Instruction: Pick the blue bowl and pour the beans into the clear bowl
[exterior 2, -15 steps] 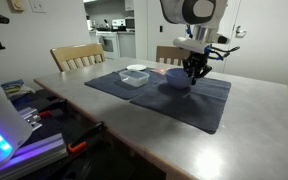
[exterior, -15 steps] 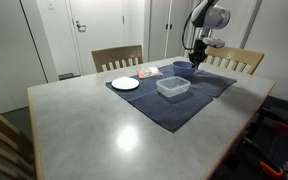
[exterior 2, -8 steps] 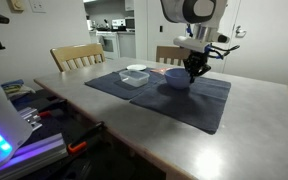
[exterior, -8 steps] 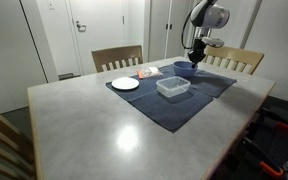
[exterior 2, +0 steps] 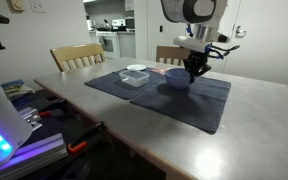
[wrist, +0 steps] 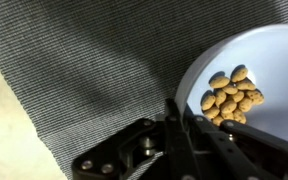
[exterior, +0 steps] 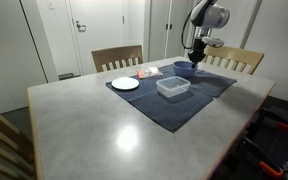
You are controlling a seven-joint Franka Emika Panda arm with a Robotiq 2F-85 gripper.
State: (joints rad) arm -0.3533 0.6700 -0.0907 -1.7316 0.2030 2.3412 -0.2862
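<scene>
Presently: tool [wrist: 179, 120] clamped tight on rim of blue bowl [wrist: 259, 60]; beans [wrist: 232, 95] heaped inside. Blue bowl on dark cloth [exterior: 184, 108], at far edge. Clear bowl [exterior: 172, 87] near, mid-cloth. White plate [exterior: 125, 84] at cloth corner. Cloth spread over grey counter [exterior: 84, 125].

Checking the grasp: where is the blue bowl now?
The blue bowl sits on the dark mat, just beyond the clear bowl in an exterior view, gripper shut on its rim.
</scene>
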